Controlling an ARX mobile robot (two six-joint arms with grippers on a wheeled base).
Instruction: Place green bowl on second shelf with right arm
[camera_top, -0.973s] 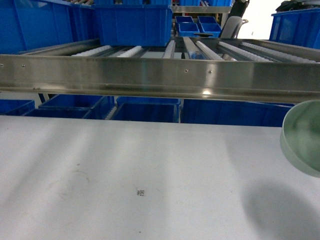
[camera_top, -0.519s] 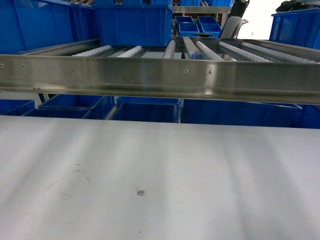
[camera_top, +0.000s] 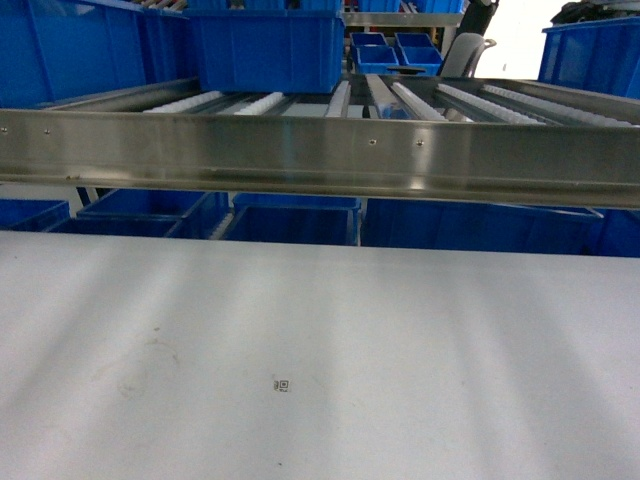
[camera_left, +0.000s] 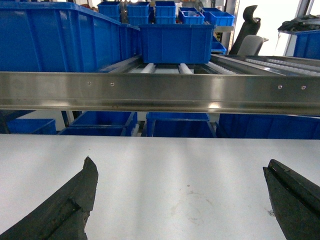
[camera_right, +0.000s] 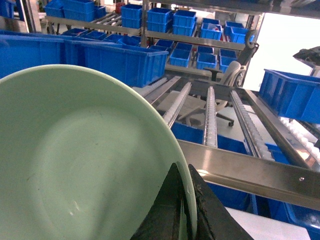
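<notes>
**Bowl held up in front of the roller shelf**

The right gripper (camera_right: 186, 212) pinches the rim of the green bowl (camera_right: 75, 165), which fills the right wrist view in front of the steel rail (camera_right: 260, 172) and roller shelf (camera_right: 210, 112). The left gripper (camera_left: 180, 200) hangs wide apart and empty over the white table (camera_top: 320, 350). Beyond the table's far edge, a blue bin (camera_top: 268, 48) sits on the rollers
</notes>
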